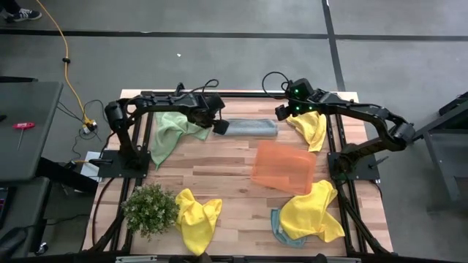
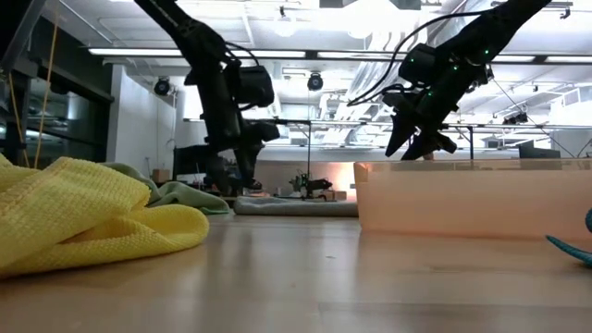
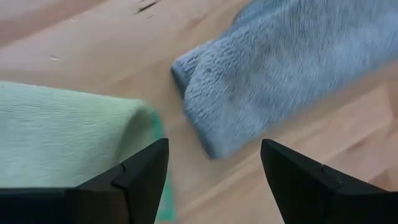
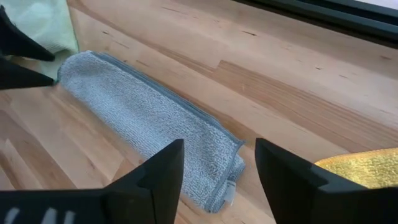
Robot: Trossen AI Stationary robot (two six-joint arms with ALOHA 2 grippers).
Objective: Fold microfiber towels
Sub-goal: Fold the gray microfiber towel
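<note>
Both grippers flank the folded grey-blue towel.

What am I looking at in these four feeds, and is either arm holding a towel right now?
Two dark robot arms work at a wooden table. One camera looks straight down, one looks level across the tabletop, and one sits on each wrist, looking past that arm's own fingers.

At the far edge, the left gripper and right gripper are both open, one at each end of a folded grey-blue towel; neither holds it. A pale green towel lies beside the left gripper and a yellow towel beside the right.

Also on the table: an orange bin, a potted plant, and two more yellow towels in front, one of them over a teal cloth.
</note>
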